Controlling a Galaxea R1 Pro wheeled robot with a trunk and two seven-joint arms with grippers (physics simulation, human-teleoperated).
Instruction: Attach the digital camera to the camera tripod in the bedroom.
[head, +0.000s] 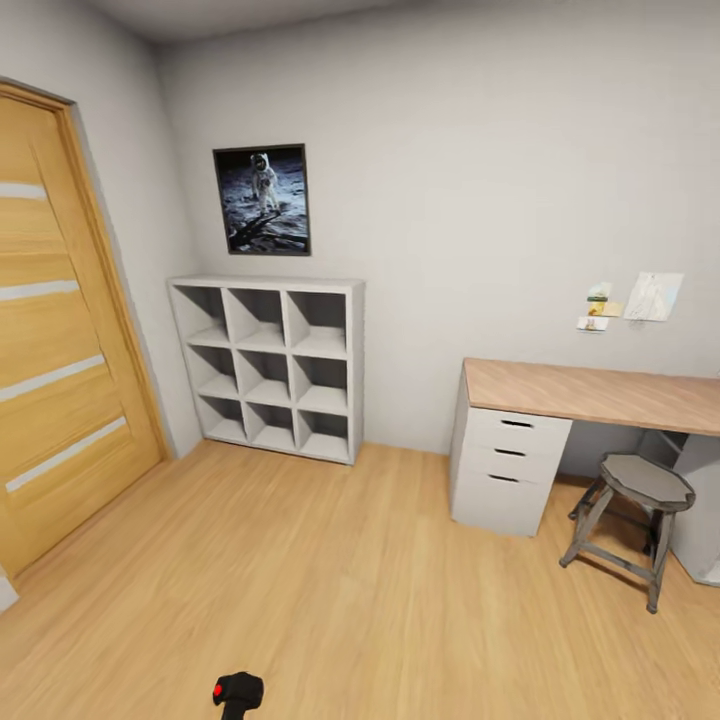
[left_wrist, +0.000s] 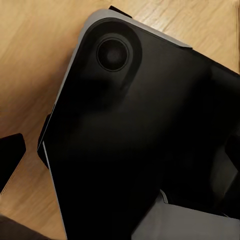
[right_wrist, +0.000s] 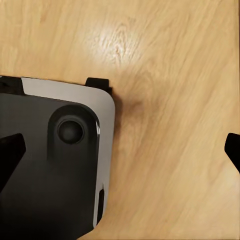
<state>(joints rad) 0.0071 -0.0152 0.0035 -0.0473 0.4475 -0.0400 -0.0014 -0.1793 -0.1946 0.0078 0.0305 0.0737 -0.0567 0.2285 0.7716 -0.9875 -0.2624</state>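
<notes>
Right gripper (right_wrist: 121, 152) hangs with fingers spread wide over the wood floor (right_wrist: 175, 75). Left gripper (left_wrist: 120, 155): both fingertips show, spread wide. Digital camera (head: 238, 690) sits at the head view's bottom edge, below the cube shelf (head: 268, 365).

Both arms hang down, wrists pointing at the floor beside the base (right_wrist: 50, 175). The right gripper (right_wrist: 120, 152) is spread wide and empty, one fingertip over the base's corner and the other clear of it. The left gripper (left_wrist: 120, 155) hangs directly above the base, equally spread and empty.
</notes>
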